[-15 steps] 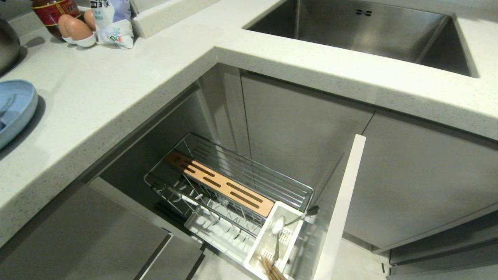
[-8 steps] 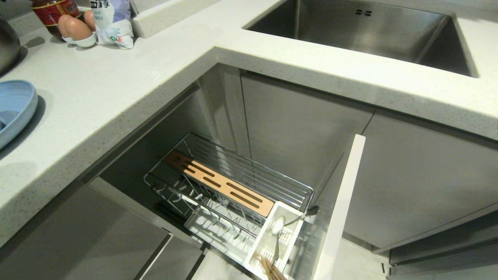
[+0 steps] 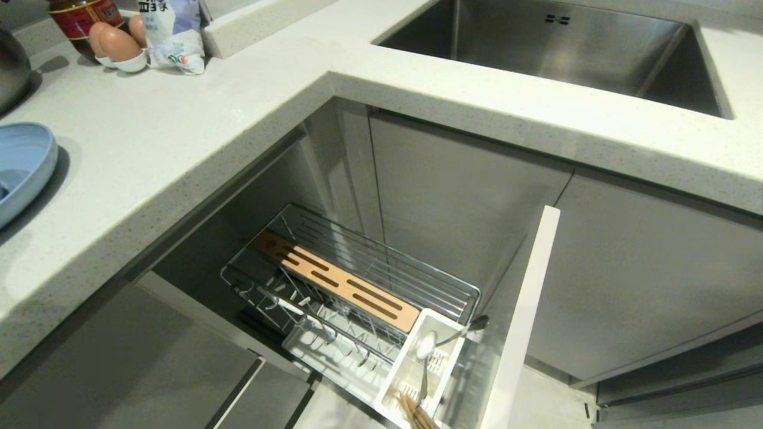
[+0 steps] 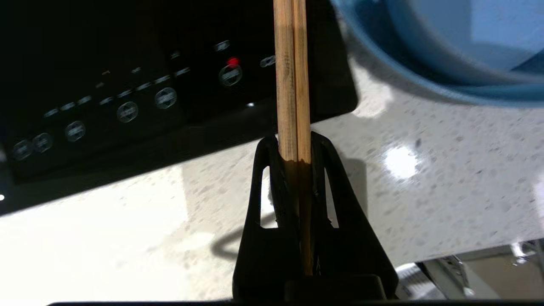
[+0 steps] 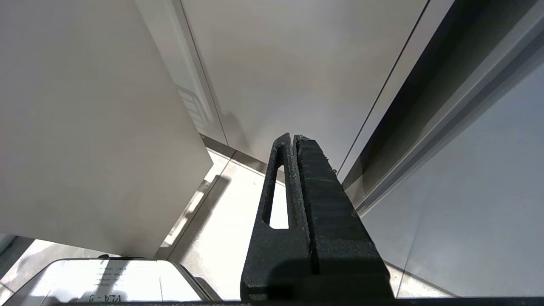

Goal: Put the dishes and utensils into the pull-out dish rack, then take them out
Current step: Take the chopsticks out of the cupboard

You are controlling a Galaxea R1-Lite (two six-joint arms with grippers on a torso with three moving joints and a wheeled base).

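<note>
In the left wrist view my left gripper (image 4: 292, 144) is shut on two light-brown wooden chopsticks (image 4: 291, 76), side by side and pointing away over the speckled counter. A pale blue dish (image 4: 446, 42) sits just beyond them to one side. This gripper is outside the head view. There, the pale blue plate (image 3: 24, 161) lies at the counter's left edge. The pull-out dish rack (image 3: 381, 268) stands open below, with its flat front panel (image 3: 524, 310). Its white caddy (image 3: 411, 375) holds the silver spoon (image 3: 426, 345) and more wooden stick ends (image 3: 417, 417). My right gripper (image 5: 293, 136) hangs shut and empty, low by the cabinet fronts.
A black cooktop (image 4: 127, 85) with touch controls lies beyond the chopsticks. The steel sink (image 3: 566, 47) is at the back right. Eggs (image 3: 116, 44), a jar (image 3: 80, 15) and a bag (image 3: 173, 36) stand at the back left, and a steel pot (image 3: 12, 65) at the left edge.
A thin dark streak across the blue plate at the left edge has gone. The rack, the spoon and the things on the counter have not moved.
</note>
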